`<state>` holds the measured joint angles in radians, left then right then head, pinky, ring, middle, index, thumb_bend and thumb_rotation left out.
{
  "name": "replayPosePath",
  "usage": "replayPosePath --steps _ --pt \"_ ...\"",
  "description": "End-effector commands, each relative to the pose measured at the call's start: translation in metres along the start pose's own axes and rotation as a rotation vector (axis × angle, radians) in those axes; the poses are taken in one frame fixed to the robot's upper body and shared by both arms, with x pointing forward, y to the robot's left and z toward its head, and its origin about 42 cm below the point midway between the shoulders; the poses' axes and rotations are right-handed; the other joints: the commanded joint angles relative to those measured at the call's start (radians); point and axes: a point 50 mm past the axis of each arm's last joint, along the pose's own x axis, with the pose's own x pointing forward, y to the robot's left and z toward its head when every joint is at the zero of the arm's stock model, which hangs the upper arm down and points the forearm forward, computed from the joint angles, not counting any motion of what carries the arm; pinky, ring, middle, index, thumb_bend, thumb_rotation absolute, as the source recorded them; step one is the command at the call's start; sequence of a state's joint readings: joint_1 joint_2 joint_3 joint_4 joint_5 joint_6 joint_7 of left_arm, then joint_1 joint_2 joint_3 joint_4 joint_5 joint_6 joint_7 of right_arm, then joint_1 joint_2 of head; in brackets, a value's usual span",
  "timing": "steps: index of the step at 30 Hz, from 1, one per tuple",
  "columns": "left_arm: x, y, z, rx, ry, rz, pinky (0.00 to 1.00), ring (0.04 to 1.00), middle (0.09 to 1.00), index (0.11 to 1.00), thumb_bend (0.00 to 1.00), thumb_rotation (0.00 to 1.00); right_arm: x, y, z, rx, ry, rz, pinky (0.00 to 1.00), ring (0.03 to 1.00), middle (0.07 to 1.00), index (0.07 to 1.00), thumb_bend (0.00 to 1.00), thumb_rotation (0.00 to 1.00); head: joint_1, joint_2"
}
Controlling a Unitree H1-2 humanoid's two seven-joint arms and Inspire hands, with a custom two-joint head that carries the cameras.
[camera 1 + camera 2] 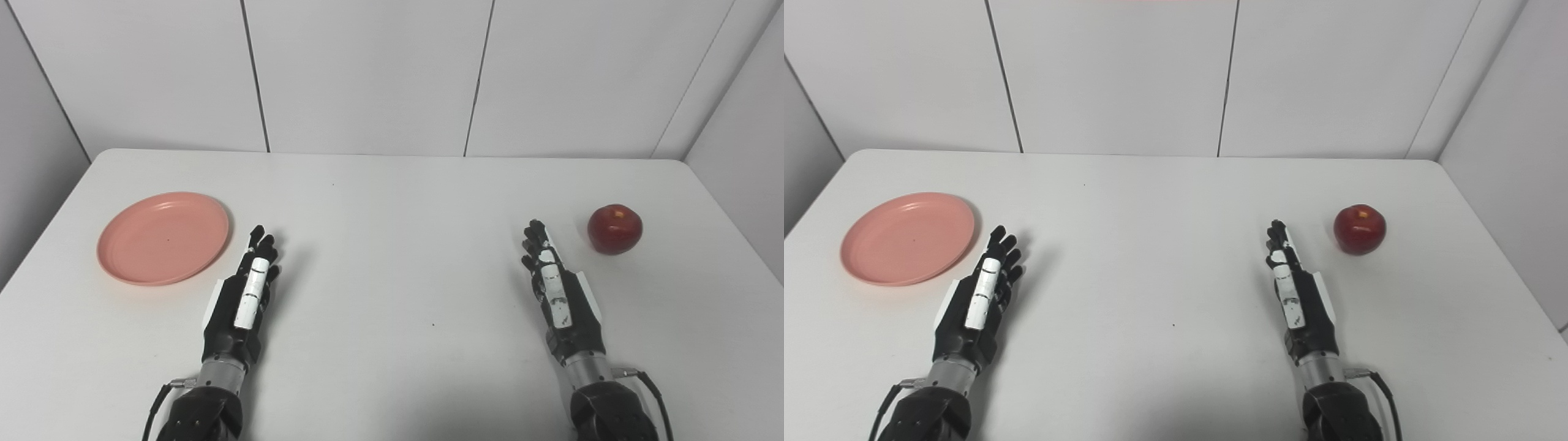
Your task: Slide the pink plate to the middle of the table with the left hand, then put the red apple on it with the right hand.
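Forearms cut off at bottom edge; nothing else hidden. One pink plate (163, 237) at tabletop (392, 294) left, one red apple (615, 229) at right. Left robot hand (242, 300) beside plate, right robot hand (558, 294) near apple: both fingers extended, empty.

Left hand (245, 294) and right hand (560, 294) black with white strips; silver wrists; black cables at dark forearms
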<state>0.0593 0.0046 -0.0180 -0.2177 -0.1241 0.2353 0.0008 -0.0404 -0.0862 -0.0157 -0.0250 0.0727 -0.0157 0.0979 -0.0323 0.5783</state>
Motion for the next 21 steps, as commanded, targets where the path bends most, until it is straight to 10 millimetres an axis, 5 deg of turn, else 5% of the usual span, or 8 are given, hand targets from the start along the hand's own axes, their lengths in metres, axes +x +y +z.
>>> replayPosePath --steps 1,21 --pt "-0.025 0.002 -0.014 -0.019 0.036 0.039 1.00 1.000 1.000 1.000 0.63 0.86 -0.002 -0.006 0.000 -0.008 -0.019 -0.001 1.00 1.000 0.979 0.981 0.85 1.00 0.008 -0.005" --pt "-0.012 -0.037 -0.032 -0.015 0.030 0.054 1.00 0.969 1.000 1.000 0.57 0.86 -0.004 -0.049 -0.022 0.006 0.006 0.011 1.00 1.000 0.983 0.996 0.84 1.00 0.212 -0.114"
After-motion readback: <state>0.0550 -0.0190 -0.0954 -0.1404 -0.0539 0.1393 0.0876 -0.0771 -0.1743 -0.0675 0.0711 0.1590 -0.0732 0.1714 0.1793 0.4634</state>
